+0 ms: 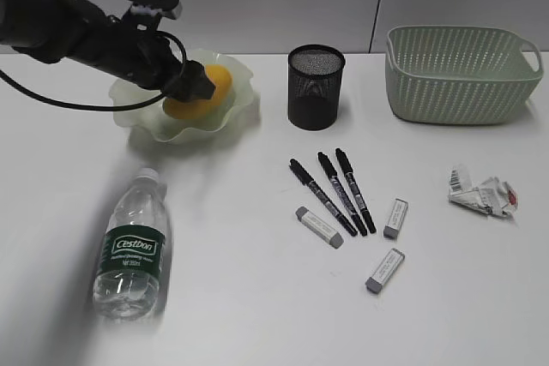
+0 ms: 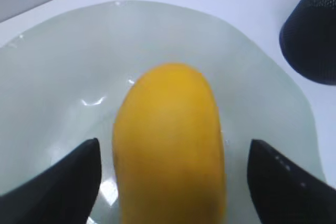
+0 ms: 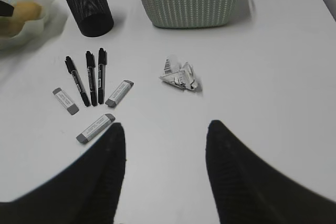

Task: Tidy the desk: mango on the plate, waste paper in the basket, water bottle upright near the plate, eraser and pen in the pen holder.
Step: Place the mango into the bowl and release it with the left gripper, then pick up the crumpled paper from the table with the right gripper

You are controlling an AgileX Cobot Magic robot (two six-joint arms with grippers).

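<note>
The smooth yellow-orange oval mango lies inside the translucent pale green wavy-rimmed plate at the back left of the broad white desk, and the left gripper hangs over it with its dark fingers spread apart on either side of the fruit, not touching it. Just right of the plate stands the black metal mesh pen holder, with the sage green woven-look plastic basket well apart at the back right. In front lie three black pens side by side, three grey-ended erasers near them, the crumpled white waste paper toward the right edge and the clear green-labelled water bottle on its side at the left, while the right gripper hovers open over bare desk at the near side.
</note>
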